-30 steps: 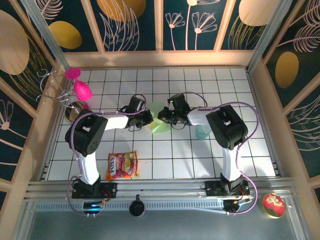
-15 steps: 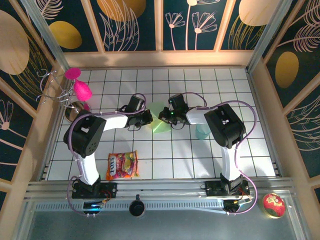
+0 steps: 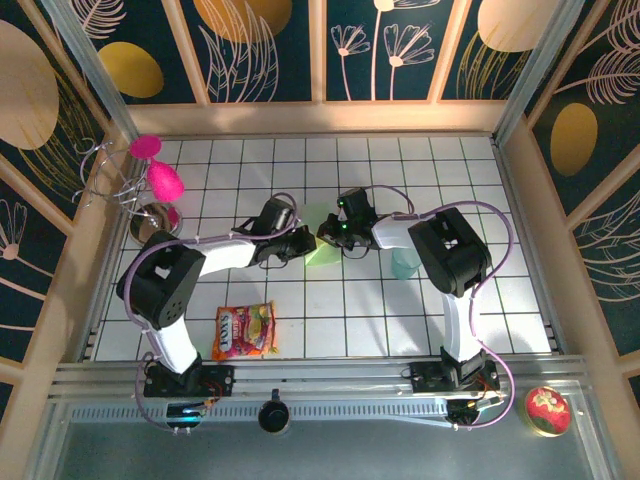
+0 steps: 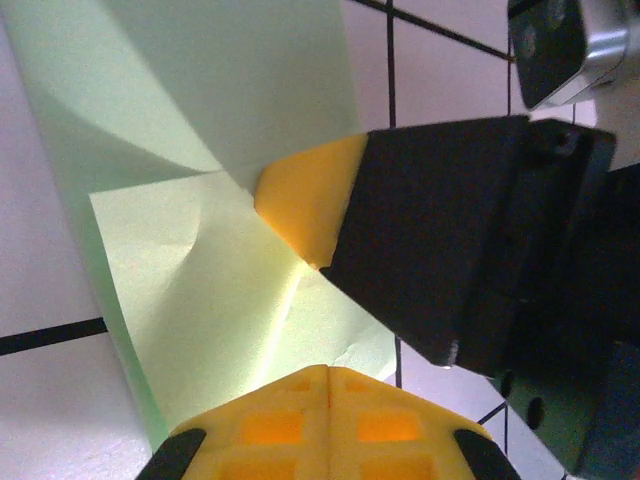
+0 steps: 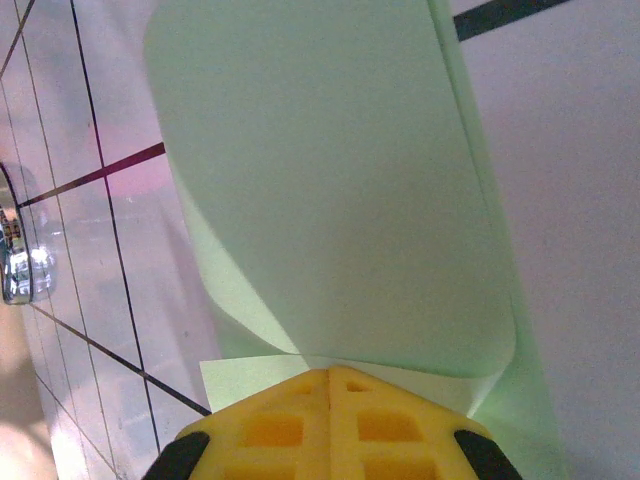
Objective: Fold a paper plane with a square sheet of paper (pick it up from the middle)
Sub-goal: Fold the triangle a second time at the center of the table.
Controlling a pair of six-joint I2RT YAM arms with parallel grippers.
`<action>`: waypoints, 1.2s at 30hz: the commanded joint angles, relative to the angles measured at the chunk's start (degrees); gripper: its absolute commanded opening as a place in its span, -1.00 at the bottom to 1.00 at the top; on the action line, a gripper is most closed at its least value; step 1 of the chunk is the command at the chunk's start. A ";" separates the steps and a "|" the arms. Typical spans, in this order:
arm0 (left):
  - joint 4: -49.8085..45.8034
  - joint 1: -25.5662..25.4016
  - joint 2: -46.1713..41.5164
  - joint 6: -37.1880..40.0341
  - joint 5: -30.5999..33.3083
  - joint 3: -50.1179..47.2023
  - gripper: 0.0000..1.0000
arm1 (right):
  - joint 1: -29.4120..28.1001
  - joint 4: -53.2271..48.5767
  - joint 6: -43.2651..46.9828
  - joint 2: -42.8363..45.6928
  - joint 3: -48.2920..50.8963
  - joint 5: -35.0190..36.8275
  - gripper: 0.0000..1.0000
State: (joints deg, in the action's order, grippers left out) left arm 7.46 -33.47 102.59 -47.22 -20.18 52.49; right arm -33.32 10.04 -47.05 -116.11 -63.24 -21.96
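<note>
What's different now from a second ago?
The left arm swung its shut jaws rightwards, closer to the other pair, so less of the pale mint-green square sheet of paper shows between them. Both pairs stayed clamped on it. The right arm, translucent teal plastic cup and colourful snack packet kept their places.

White gridded tabletop point(image 3: 350, 310), dark floral wall panels point(image 3: 270, 50), wooden frame point(image 3: 320, 118)

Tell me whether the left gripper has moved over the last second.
Yes. Against the candy bag, which has stayed put, the left gripper has slid slightly rightward, closer to the sheet of paper and the right gripper.
</note>
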 commanded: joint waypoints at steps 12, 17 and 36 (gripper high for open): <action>-5.93 -0.89 6.09 3.92 0.05 6.60 -1.00 | 0.17 -5.08 -0.82 -2.82 2.31 4.55 -1.00; -7.90 -0.91 7.91 5.20 0.67 8.28 -1.00 | 0.27 -5.02 -0.81 -2.89 2.33 4.49 -1.00; -14.14 -0.89 7.48 10.10 2.86 5.54 -1.00 | 1.06 -6.11 -0.99 -3.77 3.43 5.39 -1.00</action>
State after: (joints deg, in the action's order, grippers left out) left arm -0.21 -34.15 110.67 -39.51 -19.09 60.05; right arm -33.01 10.90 -48.16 -116.11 -62.83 -21.34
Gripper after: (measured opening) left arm 0.043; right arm 0.047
